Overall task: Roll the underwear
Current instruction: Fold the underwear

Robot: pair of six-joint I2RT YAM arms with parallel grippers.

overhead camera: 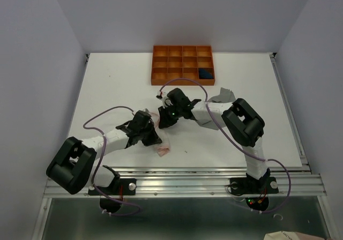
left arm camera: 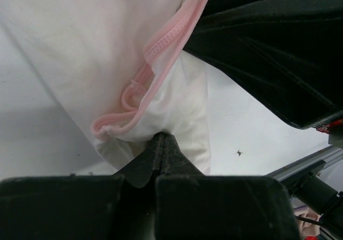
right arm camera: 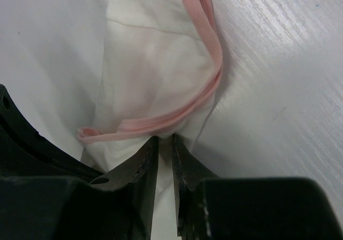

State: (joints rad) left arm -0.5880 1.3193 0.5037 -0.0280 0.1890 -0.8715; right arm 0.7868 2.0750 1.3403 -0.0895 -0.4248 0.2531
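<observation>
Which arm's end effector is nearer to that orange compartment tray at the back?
Right. The right end effector sits a little in front of the orange tray; the left end effector lies farther toward the near edge. Only the left one pinches the pink-trimmed underwear.

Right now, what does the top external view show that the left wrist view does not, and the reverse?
Only the top view: the orange tray with a navy garment in one compartment, and grey cloth by the right arm. Only the left wrist view: the left gripper shut on the pink-white underwear, near its pink trim. Both: that underwear and the white table.
</observation>
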